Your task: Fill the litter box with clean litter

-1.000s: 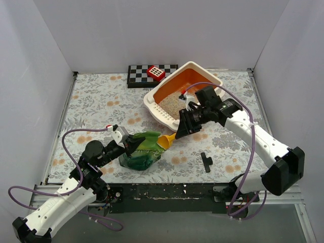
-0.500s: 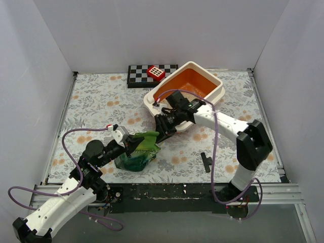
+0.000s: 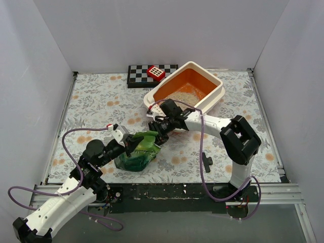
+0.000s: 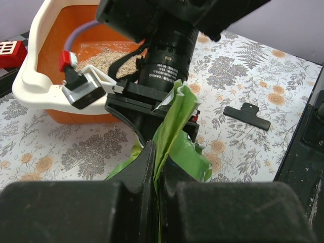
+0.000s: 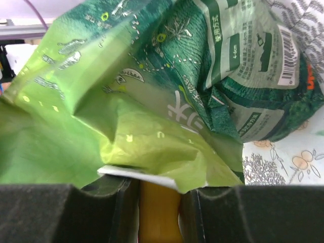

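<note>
On the left, the left gripper (image 3: 130, 146) is pinching the rim of the bag (image 3: 137, 158) tight, holding its mouth up off the tabletop (image 3: 101, 101). In the middle, the right gripper (image 3: 158, 132) is clasping the scoop (image 5: 158, 218) by its handle and holding it at that mouth, apparently for a load. Further right, the litter box (image 3: 191, 64) is sitting near the back, with litter (image 3: 178, 95) covering only part of its orange floor. I'd say the filling is partway, with several scoops to go.
</note>
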You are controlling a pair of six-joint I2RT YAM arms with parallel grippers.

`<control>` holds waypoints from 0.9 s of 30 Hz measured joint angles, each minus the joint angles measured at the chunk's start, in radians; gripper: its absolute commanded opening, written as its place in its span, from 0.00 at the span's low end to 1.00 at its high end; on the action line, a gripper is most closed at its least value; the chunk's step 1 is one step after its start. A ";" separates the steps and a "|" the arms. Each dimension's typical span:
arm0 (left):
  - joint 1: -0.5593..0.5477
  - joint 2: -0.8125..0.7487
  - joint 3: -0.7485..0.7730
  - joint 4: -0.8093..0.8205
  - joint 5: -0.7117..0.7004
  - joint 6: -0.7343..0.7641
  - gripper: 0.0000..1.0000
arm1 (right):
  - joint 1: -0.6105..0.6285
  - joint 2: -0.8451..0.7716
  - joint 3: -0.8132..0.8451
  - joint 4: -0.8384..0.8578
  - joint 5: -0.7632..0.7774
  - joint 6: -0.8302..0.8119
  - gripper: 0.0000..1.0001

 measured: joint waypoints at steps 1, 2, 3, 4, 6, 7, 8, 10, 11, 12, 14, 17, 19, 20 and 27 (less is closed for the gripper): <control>0.000 0.002 0.000 0.000 0.001 0.000 0.00 | 0.000 -0.005 -0.042 0.060 -0.021 0.023 0.01; 0.000 0.003 0.000 0.002 0.005 -0.001 0.00 | 0.000 -0.012 -0.084 0.120 -0.040 0.047 0.01; 0.000 0.003 0.000 0.003 0.008 -0.001 0.00 | -0.002 -0.020 -0.123 0.180 -0.055 0.071 0.01; -0.001 0.003 0.000 0.004 0.014 -0.001 0.00 | -0.002 -0.027 -0.151 0.230 -0.064 0.090 0.01; -0.001 0.005 0.000 0.004 0.022 -0.001 0.00 | -0.002 -0.042 -0.208 0.333 -0.074 0.132 0.01; -0.001 0.007 0.000 0.004 0.025 0.000 0.00 | -0.001 -0.050 -0.235 0.382 -0.077 0.154 0.01; -0.001 0.009 0.000 0.004 0.029 0.000 0.00 | -0.001 -0.056 -0.261 0.430 -0.079 0.176 0.01; -0.002 0.013 0.000 0.004 0.039 0.000 0.00 | 0.000 -0.071 -0.317 0.529 -0.080 0.224 0.01; -0.003 0.014 0.000 0.004 0.045 0.000 0.00 | 0.000 -0.076 -0.338 0.568 -0.079 0.243 0.01; -0.004 0.016 0.000 0.004 0.049 0.000 0.00 | 0.000 -0.084 -0.366 0.616 -0.076 0.268 0.01; -0.006 0.021 0.000 0.005 0.061 0.000 0.00 | 0.000 -0.101 -0.420 0.705 -0.068 0.319 0.01; -0.006 0.030 0.000 0.006 0.072 0.000 0.00 | -0.004 -0.134 -0.498 0.826 -0.061 0.387 0.01; -0.006 0.034 0.000 0.011 0.075 0.000 0.00 | -0.015 -0.166 -0.537 0.871 -0.062 0.416 0.01; -0.006 0.035 0.000 0.013 0.075 0.001 0.00 | -0.022 -0.185 -0.553 0.889 -0.063 0.430 0.01; -0.006 0.056 0.000 0.021 0.079 0.003 0.00 | -0.085 -0.305 -0.674 1.013 -0.093 0.511 0.01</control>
